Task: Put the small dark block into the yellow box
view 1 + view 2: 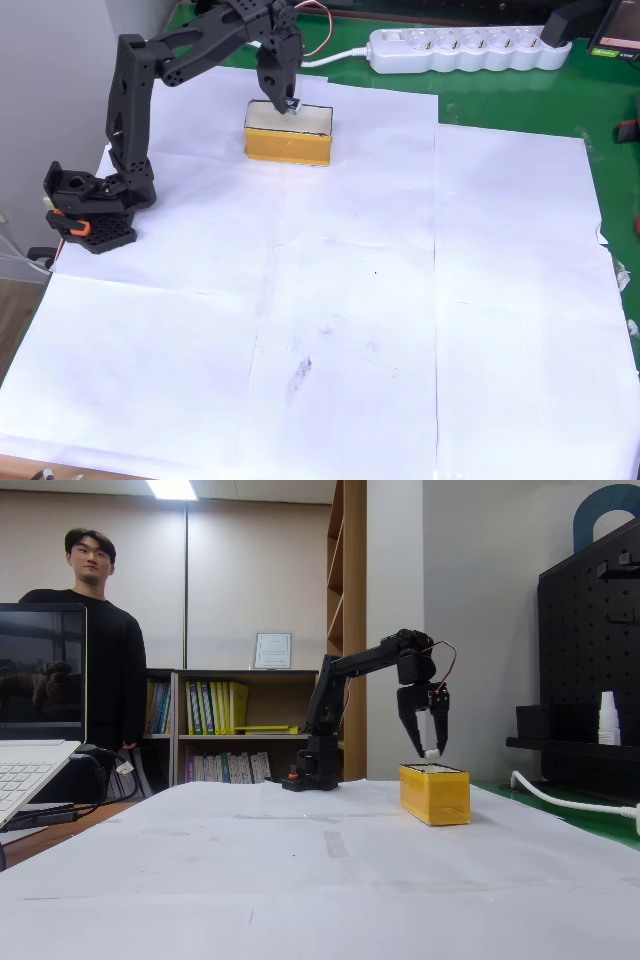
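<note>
One arm [340, 680] bent over yellow box [288, 133], jaws pointing down, clamping small dark block [294, 104].

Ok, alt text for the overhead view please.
A black robot arm reaches over the yellow box, its fingers pointing down just above the box's open top. White paper sheets cover the table; a white power strip lies behind.
</note>
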`<state>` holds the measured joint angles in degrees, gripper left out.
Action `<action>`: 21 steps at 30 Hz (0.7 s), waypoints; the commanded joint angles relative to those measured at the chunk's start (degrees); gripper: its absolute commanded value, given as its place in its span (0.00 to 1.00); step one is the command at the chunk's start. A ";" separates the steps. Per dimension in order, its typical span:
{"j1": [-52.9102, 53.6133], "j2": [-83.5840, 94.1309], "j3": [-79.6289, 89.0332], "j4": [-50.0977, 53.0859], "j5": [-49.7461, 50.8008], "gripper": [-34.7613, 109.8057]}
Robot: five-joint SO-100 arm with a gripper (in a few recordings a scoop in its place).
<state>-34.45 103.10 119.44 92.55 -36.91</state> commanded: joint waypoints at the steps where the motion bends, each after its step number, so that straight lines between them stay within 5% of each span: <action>1: -0.70 -0.62 1.05 -0.18 -0.97 0.31; 6: -0.26 -0.79 0.79 -0.26 -1.93 0.45; 14: 1.05 -6.33 0.88 -0.70 -5.19 0.45; 21: 5.36 -22.85 -3.43 -0.88 -18.72 0.45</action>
<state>-30.50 90.88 116.63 91.85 -50.45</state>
